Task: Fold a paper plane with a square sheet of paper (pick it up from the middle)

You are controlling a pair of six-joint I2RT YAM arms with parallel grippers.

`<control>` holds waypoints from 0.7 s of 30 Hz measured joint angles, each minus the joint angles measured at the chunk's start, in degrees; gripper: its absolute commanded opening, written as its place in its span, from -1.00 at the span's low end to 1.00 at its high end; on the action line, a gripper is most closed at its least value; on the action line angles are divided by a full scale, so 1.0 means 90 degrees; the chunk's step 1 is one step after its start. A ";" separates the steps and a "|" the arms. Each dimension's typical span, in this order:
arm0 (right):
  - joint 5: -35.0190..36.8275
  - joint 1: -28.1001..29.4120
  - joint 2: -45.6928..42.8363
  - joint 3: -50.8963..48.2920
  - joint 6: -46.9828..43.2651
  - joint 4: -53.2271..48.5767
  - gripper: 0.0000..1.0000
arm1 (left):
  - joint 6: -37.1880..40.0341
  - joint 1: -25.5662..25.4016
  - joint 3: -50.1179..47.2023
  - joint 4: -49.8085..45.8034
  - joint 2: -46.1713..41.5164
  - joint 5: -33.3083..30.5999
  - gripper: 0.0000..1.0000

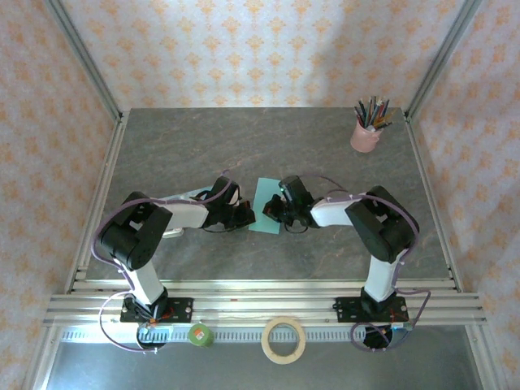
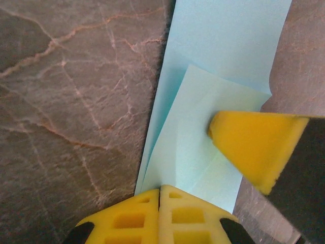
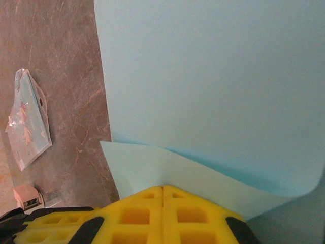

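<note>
We have the left gripper [image 2: 160,190] and right gripper [image 3: 162,189] closed, tips on the square sheet of paper [image 1: 264,195] between them, its long axis running front-to-back.

The worktop [image 1: 268,146] has a grey-brown marbled stone look, crossed by paler veins. Walls [image 1: 260,49] on three sides carry pale pink wallpaper with a repeating orange ornament, and slanted aluminium posts [image 1: 84,57] stand at the back corners. Ribbed aluminium rails [image 1: 260,302] run along the near edge, and the light is soft and even.
</note>
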 measured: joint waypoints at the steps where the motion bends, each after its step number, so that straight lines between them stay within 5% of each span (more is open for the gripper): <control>1: -0.0027 -0.0080 0.0000 0.0007 -0.0058 -0.0027 -1.00 | -0.0002 0.0000 -0.0017 0.0034 0.0000 0.0000 -1.00; 10: -0.0204 -0.0950 -0.0005 0.0117 -0.0493 -0.0318 -1.00 | -0.0002 0.0000 -0.0100 0.0228 -0.0012 -0.0015 -1.00; 16: 0.0408 -0.1275 -0.0265 0.0316 -0.0644 -0.0974 -1.00 | 0.0000 0.0000 -0.0022 0.0134 -0.0027 -0.0015 -1.00; 21: 0.0478 -0.1212 -0.0974 0.0255 -0.0515 -0.1001 -0.82 | 0.0000 0.0002 0.0289 -0.0291 -0.0044 -0.0039 -0.76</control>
